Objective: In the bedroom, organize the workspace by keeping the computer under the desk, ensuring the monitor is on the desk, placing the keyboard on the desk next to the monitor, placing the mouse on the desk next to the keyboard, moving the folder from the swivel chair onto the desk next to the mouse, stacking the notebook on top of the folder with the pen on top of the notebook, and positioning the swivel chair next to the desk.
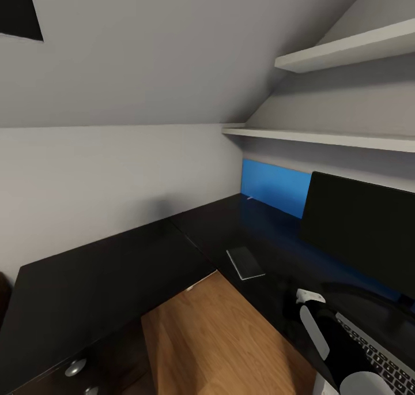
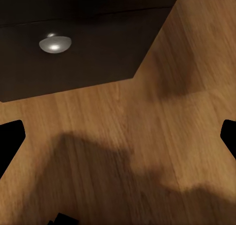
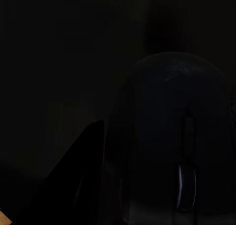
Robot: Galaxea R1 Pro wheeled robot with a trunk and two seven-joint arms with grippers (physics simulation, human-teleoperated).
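1. The black L-shaped bench (image 1: 115,268) wraps a corner under sloped walls; wooden floor (image 1: 219,337) shows in its inner angle.
2. On the bench's right wing stands the monitor (image 1: 363,233), a blue panel (image 1: 274,186) upright against the wall beside it, the notebook (image 1: 246,263) flat near the inner edge, the keyboard (image 1: 377,354) in front of the monitor.
3. Left end effector (image 2: 118,141) – fingers spread wide, holding nothing, above floor near a drawer knob (image 2: 55,43).
4. Right wrist view is very dark – a mouse (image 3: 177,151) lies close; the right end effector's opening cannot be told.
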